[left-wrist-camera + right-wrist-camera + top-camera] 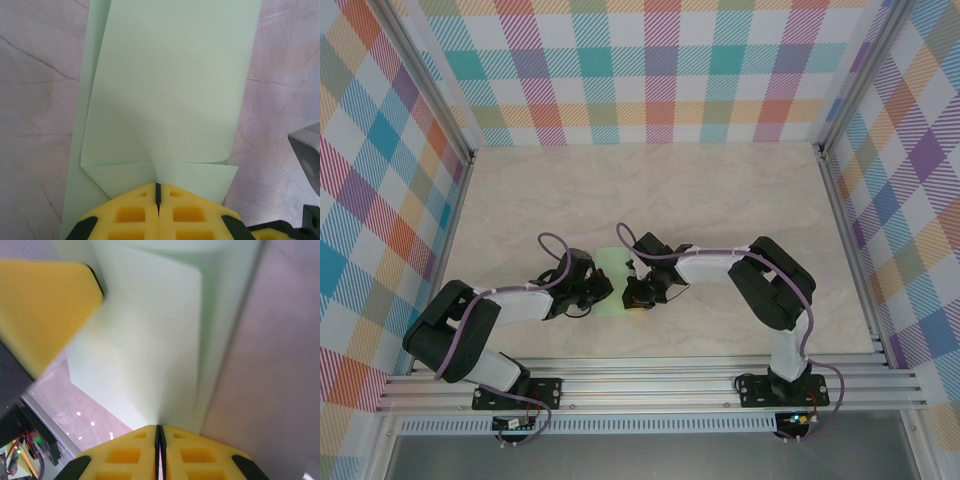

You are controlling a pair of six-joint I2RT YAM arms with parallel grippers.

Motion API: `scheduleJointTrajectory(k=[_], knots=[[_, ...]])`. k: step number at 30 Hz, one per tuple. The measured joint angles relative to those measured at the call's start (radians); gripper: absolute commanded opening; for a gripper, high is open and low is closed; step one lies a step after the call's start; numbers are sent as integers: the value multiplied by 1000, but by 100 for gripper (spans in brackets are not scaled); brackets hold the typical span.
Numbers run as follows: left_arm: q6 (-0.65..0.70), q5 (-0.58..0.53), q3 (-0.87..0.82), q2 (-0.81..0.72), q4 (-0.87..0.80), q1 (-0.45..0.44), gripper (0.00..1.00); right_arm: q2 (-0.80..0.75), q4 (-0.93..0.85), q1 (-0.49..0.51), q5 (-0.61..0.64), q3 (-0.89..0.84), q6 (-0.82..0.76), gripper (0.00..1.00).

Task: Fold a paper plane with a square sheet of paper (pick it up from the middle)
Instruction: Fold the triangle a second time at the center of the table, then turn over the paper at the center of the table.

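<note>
The left arm point(470, 320) and right arm point(770, 285) bend in over the pale table point(720, 200). The green square sheet of paper point(611, 278), partly folded, sits on it between them. The left gripper point(157, 187) and right gripper point(159, 429) both pinch its edges, fingers squeezed together.

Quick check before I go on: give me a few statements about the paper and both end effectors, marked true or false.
1. The square sheet of paper lies as a flat, unfolded square. False: it shows overlapping folded layers and creases.
2. The left end effector is shut on the paper's edge. True.
3. The right end effector is wide open. False: its jaws are shut on the paper.
4. The paper sits between the two end effectors, around the middle of the table. True.
</note>
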Motion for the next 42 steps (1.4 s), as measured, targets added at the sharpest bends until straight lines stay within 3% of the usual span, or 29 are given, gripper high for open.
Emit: scheduleJointTrajectory(k=[10,18,24,31,42], knots=[[-18,1,-13,-6,23,0,0,-82,8,-10,-3,-101,0,18],[-14,-12,-30,-74,-48,0,0,-85,-43,-46,40,-27,0,36],[-8,-20,-34,-145,-85,0,0,-30,-46,-63,48,92,-1,40],[5,-27,-34,-151,-91,0,0,31,-62,-63,48,108,-1,43],[5,-38,-2,-55,-97,0,0,32,-61,-63,37,110,0,44]])
